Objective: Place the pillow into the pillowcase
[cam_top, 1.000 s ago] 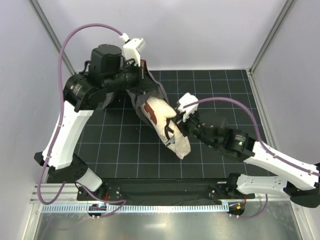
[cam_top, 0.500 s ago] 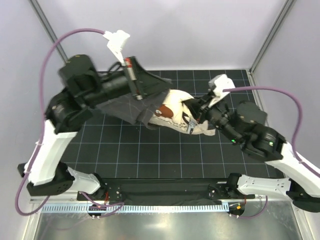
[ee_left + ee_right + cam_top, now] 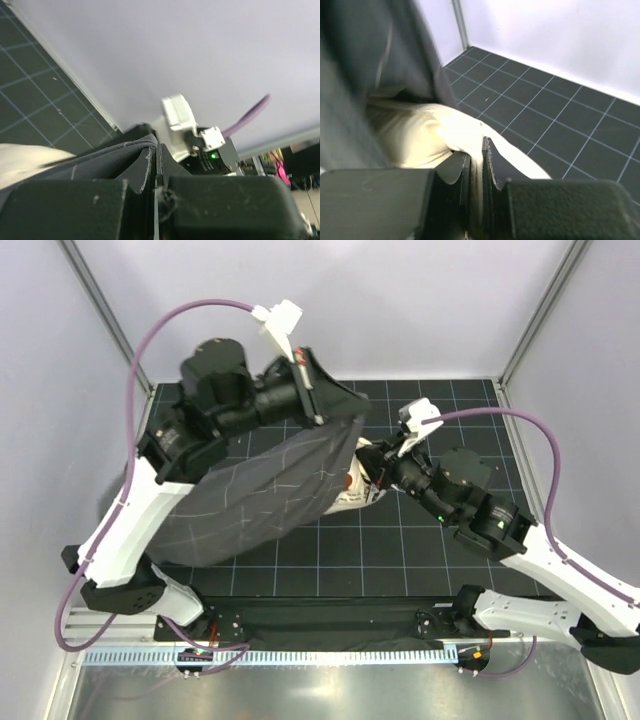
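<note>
The dark grey checked pillowcase (image 3: pixel 255 495) hangs from my left gripper (image 3: pixel 330 405), which is raised over the back of the mat and shut on the case's edge (image 3: pixel 125 152). The case drapes down to the left beneath my left arm. The cream-white pillow (image 3: pixel 362 480) pokes out of the case's right side, its brown print just showing; most of it is hidden inside. My right gripper (image 3: pixel 383 472) is shut on the pillow's exposed end (image 3: pixel 440 132), with cream fabric pinched between its fingers (image 3: pixel 492 167) in the right wrist view.
The black gridded mat (image 3: pixel 440 550) covers the table floor. White walls with metal corner posts (image 3: pixel 535 310) close in the back and sides. My right arm (image 3: pixel 500 530) stretches across the right half of the mat.
My left gripper has swung up and right, and the pillowcase now hangs down over most of the pillow. My right gripper has drawn in toward the case with the pillow's end.
</note>
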